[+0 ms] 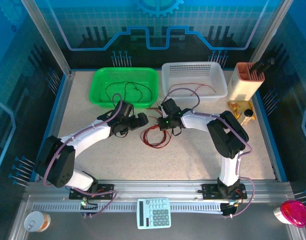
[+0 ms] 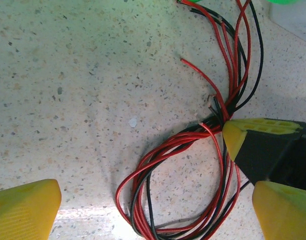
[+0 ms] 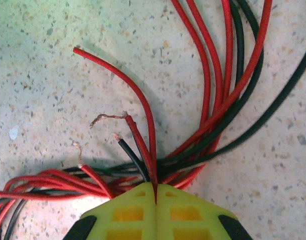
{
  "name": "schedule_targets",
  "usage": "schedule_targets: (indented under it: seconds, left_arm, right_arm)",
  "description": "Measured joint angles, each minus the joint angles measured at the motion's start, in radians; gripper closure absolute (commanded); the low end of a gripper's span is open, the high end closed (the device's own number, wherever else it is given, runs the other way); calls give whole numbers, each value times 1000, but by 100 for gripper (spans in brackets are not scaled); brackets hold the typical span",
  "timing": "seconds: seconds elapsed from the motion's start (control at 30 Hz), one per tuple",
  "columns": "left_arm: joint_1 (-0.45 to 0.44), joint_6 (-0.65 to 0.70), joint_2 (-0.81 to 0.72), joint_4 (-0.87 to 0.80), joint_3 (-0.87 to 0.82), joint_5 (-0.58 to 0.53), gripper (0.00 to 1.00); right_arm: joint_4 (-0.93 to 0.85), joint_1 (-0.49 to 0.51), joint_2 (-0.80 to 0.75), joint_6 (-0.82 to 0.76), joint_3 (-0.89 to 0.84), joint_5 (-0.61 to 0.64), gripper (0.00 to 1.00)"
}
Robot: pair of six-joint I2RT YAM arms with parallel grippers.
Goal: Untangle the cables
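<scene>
The cables lay as a tangled red-and-black bundle on the table, just in front of the green basket, off its right corner. From a crossing in the middle, loops ran toward the arms' bases and several loose ends fanned back toward the basket. A few thin wires already lay inside the green basket, and a red one lay in the white basket beside it.

The right gripper sat at that crossing, its jaws clenched together with a red strand pinched between the tips, close to where bare, frayed ends stuck out. The left gripper hovered just in front of the green basket too, to the left of the looped part of the bundle, jaws spread wide and holding nothing.

The step in hand seemed to be singling out one strand: the right side had its pinch, and the pulling apart had not begun. The next move probably called for the left gripper to come down and pin the remaining loops, so that the right one could draw its strand out without dragging the whole bundle along. Whether the pinch caught one strand or more could not be told.
</scene>
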Motion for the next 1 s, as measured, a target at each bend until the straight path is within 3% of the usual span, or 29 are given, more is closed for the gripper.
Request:
schedule_targets:
  seconds: [0.37,1.0]
  left_arm:
    - [-2,-75,37,59,13,23,2]
    - [-7,-262,145,259,79,34,47]
  right_arm:
    - [49,0,-174,0,-113,-24,100]
    - [158,15,-303,-29,-209,-78,100]
